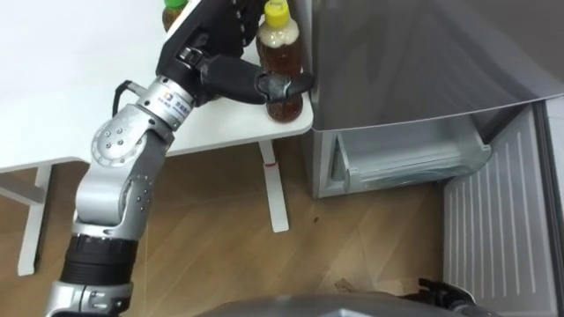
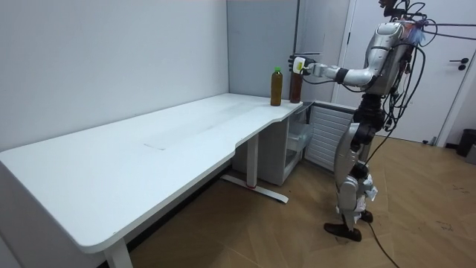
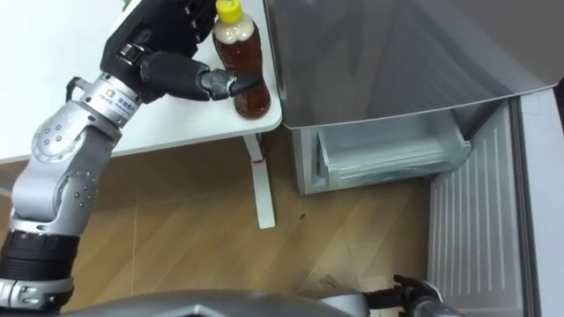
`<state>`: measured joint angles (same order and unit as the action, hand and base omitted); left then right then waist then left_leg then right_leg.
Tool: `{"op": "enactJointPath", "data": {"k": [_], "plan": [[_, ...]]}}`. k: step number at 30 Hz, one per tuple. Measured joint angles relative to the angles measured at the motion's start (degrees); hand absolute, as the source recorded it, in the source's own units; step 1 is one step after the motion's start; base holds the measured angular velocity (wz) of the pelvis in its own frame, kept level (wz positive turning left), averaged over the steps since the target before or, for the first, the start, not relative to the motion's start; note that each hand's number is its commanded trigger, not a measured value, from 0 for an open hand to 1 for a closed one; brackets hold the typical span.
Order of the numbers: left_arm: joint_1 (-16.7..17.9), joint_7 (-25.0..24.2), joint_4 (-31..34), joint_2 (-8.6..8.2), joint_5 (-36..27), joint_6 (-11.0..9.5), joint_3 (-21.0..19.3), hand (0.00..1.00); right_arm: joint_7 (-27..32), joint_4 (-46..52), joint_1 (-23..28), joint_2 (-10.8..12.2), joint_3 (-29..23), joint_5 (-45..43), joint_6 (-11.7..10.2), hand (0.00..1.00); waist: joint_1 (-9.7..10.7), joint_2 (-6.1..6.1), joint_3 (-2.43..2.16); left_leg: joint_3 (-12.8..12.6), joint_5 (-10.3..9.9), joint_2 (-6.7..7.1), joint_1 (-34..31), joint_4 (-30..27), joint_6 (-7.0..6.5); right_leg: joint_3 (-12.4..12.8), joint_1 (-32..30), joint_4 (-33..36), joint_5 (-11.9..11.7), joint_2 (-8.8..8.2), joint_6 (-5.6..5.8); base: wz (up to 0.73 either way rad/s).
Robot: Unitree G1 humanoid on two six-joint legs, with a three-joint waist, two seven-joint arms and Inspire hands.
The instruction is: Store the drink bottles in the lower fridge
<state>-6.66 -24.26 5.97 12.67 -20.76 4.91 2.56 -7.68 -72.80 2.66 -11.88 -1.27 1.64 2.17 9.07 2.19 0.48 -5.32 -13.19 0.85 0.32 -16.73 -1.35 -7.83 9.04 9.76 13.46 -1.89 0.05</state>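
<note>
White desk [image 1: 53, 106] on my left, grey fridge [image 1: 397, 53] hard against its corner, and the brown bottle [image 1: 284, 62] with the yellow cap stands right on that corner, just beside the fridge wall. My left hand [image 1: 220, 53] is on it now: thumb [image 1: 264, 84] laid across the front of the bottle low down, fingers [image 1: 231, 22] up beside its shoulder and, as far as I can judge, not curled round it yet, so no real hold.

The way to do this well, I think, is to close evenly round the body below the shoulder, lift straight up before swinging, and keep it upright.

A second bottle [image 1: 174, 13] with a green cap stands just behind my hand, close enough to knock if my wrist drifts back. Below, the lower door [image 1: 493, 229] hangs wide open and the clear drawer [image 1: 405, 163] shows inside. That opening sits right beside and below the bottle's desk corner, so it has to go out and down. My right hand [image 1: 441, 291] hangs low; its state I cannot tell
</note>
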Motion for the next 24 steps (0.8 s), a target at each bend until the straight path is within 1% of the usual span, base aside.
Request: {"op": "enactJointPath", "data": {"k": [3,5,8,13,14,15,16,17,21,24], "plan": [[-0.45,0.15,-0.52,0.00,0.94,0.00,0.18,0.00,0.06,-0.01,-0.09,-0.28,0.00,0.03,0.36,0.00,0.22,0.40,0.11,-0.06,0.00,-0.01,0.04,0.02,0.00,0.11,0.02,0.00,0.00,0.02,0.00,0.00],[-0.77,0.31,-0.52,0.02,1.74,0.00,0.64,0.00,0.36,-0.16,-0.25,-0.60,-0.01,-0.03,0.39,0.00,0.29,0.52,0.35,-0.06,0.00,0.00,0.02,0.06,0.00,0.16,0.00,0.00,0.00,0.02,-0.01,0.00],[-0.78,0.26,-0.52,0.02,1.74,0.00,1.07,0.00,0.79,-0.30,-0.36,-0.76,-0.02,-0.18,0.40,0.00,0.47,0.80,0.36,-0.05,0.01,-0.03,0.02,0.14,0.01,0.15,0.01,0.00,0.00,0.04,0.00,0.00],[-0.90,0.11,-0.52,0.02,1.73,0.00,1.71,0.00,0.84,-0.40,-0.37,-0.75,-0.02,-0.20,0.45,0.00,0.70,0.72,0.41,-0.14,0.02,-0.01,0.07,0.23,0.03,0.38,-0.05,-0.02,0.00,0.03,0.00,0.00],[-1.01,0.11,-0.52,0.10,1.73,0.00,1.75,0.03,0.85,-0.45,-0.37,-0.72,-0.01,-0.20,0.45,0.00,0.73,0.60,0.49,-0.17,0.02,0.00,0.07,0.23,0.03,0.49,-0.07,-0.02,0.00,0.02,0.00,0.00],[-1.06,0.11,-0.52,0.14,1.72,0.00,1.82,0.53,0.84,-0.51,-0.38,-0.72,-0.01,-0.22,0.46,0.00,0.73,0.53,0.53,-0.18,0.02,0.00,0.07,0.24,0.03,0.61,-0.07,-0.02,0.00,0.02,0.00,0.00],[-1.09,0.11,-0.52,0.16,1.72,0.00,1.87,0.85,0.84,-0.59,-0.37,-0.72,-0.01,-0.30,0.50,0.00,0.71,0.45,0.58,-0.23,0.02,-0.01,0.07,0.25,0.02,0.67,-0.10,-0.03,0.00,0.02,0.00,0.00],[-1.12,0.11,-0.52,0.23,1.72,0.00,1.87,1.00,0.84,-0.63,-0.36,-0.72,-0.01,-0.57,0.67,0.00,0.71,0.41,0.61,-0.28,0.02,-0.01,0.07,0.29,0.02,0.71,-0.13,-0.03,0.00,0.02,0.00,0.00],[-1.30,0.19,-0.71,0.36,1.73,-0.01,1.89,1.00,0.98,-0.63,-0.40,-0.73,-0.02,-2.43,1.42,0.00,0.69,0.45,0.59,-0.38,0.02,-0.03,0.05,0.32,0.02,0.81,-0.20,-0.03,0.00,0.03,0.00,0.00],[-2.12,0.12,-2.64,0.35,1.73,0.00,2.21,1.00,1.26,-0.65,-0.54,-0.73,-0.01,-3.40,1.62,0.00,0.74,0.62,0.47,-0.40,0.02,-0.05,0.02,0.32,0.02,0.83,-0.28,-0.03,0.00,0.04,0.00,0.00]]}}
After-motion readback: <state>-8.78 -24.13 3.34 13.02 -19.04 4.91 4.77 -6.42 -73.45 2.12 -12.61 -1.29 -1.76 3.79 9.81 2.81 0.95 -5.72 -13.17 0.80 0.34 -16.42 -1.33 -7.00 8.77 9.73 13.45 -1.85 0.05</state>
